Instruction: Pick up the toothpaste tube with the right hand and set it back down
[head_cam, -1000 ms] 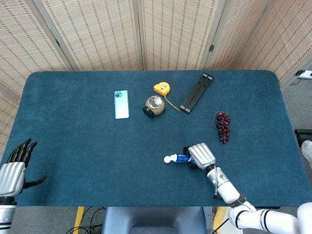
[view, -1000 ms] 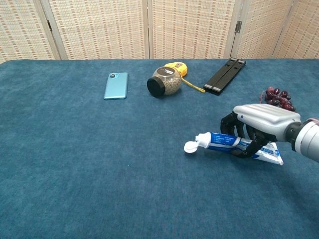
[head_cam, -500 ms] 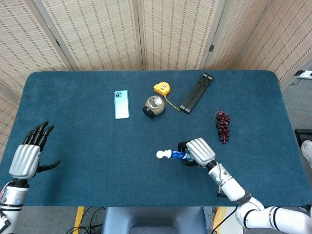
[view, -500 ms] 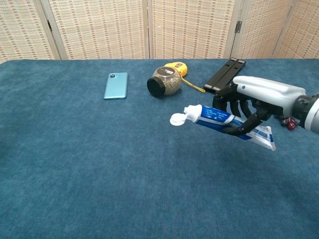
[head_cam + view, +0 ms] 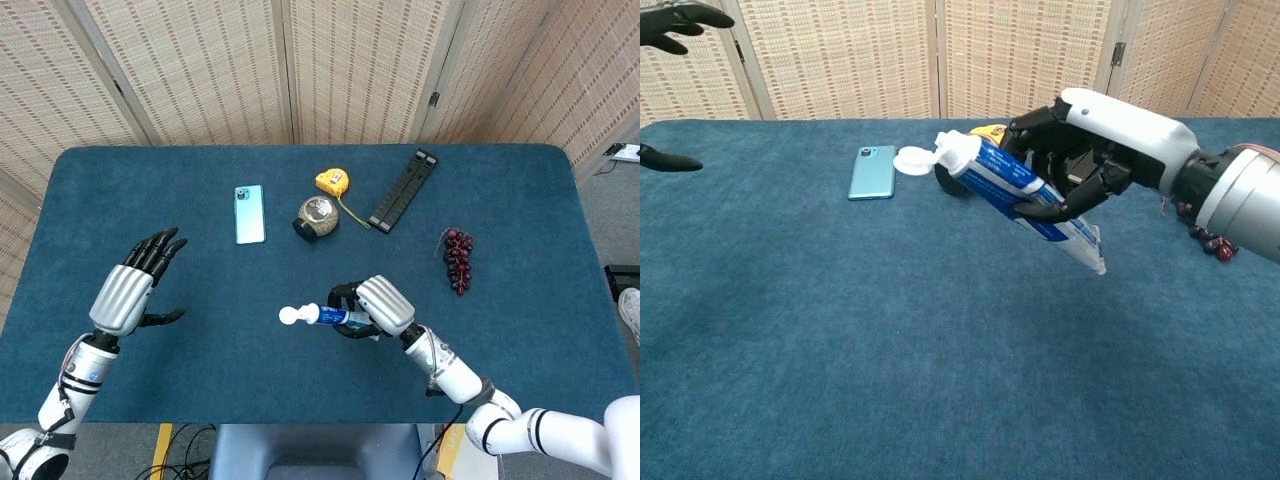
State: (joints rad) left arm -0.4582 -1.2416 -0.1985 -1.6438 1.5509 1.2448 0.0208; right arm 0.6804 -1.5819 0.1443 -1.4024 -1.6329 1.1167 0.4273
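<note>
My right hand (image 5: 380, 305) (image 5: 1090, 150) grips the blue-and-white toothpaste tube (image 5: 325, 316) (image 5: 1015, 190) well above the blue table, its white cap (image 5: 289, 315) (image 5: 910, 161) pointing left and its crimped end lower to the right. My left hand (image 5: 128, 290) hovers open over the left side of the table with fingers spread and nothing in it; in the chest view only its dark fingertips (image 5: 680, 15) show at the top left corner.
A teal phone (image 5: 249, 213) (image 5: 872, 171), a tipped jar (image 5: 316, 217), a yellow tape measure (image 5: 333, 181) and a black folded bar (image 5: 404, 189) (image 5: 1092, 151) lie at the back. Dark grapes (image 5: 458, 258) (image 5: 1210, 243) lie right. The table's front edge (image 5: 300, 422) is near.
My right hand has lifted the tube off the table and carried it left and up. My left hand has risen from the table's left edge and moved inward.
</note>
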